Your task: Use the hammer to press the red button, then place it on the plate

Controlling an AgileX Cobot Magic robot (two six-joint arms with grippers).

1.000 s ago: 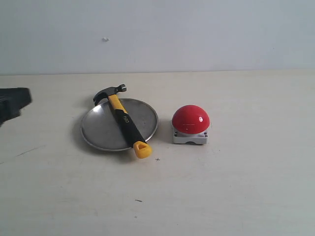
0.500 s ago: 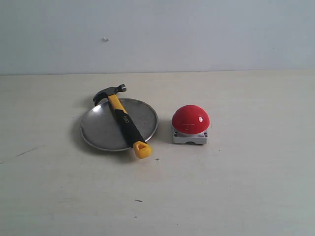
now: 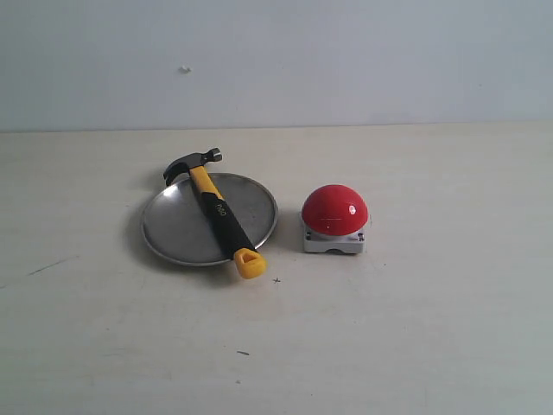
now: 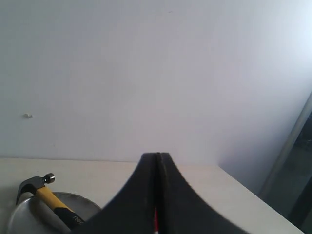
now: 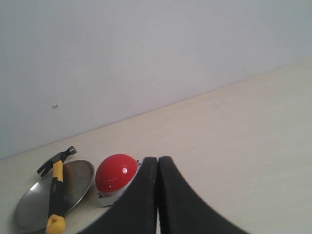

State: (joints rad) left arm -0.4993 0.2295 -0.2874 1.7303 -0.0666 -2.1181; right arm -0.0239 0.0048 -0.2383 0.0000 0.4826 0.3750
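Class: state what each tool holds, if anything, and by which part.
Nothing is held. The left tool and the right tool are both shut and empty; the hammer lies free across the plate.

Pale wall (image 3: 346, 60) behind beige tabletop (image 3: 432, 328)
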